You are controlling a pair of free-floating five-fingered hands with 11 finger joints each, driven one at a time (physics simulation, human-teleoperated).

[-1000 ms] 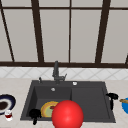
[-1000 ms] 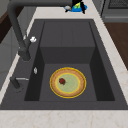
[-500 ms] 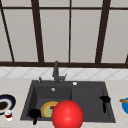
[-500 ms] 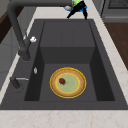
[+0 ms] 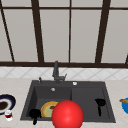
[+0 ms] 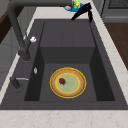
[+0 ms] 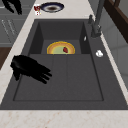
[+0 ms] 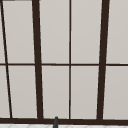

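Note:
A yellow-rimmed plate (image 5: 48, 109) with a small red bit on it lies in the deep left basin of the black sink (image 5: 82, 98); it also shows as the plate (image 6: 68, 82) and the plate (image 7: 60, 48) from the sides. A large red ball (image 5: 67, 115) stands in front and hides part of the plate. My right hand (image 5: 100, 103) hovers open over the shallow right half of the sink, fingers stretched across it, seen big as the right hand (image 7: 28, 67). My left hand (image 5: 35, 115) hangs open at the sink's front left corner, fingers down.
The dark faucet (image 5: 56, 72) rises behind the basin. A dark plate (image 5: 6, 102) and a small red cup (image 5: 8, 115) stand on the left counter. A blue bowl (image 5: 125, 105) sits on the right counter, near the right hand (image 6: 83, 11).
My right hand has moved left, from beside the blue bowl to over the sink's right half. The left hand, plate and ball have stayed put.

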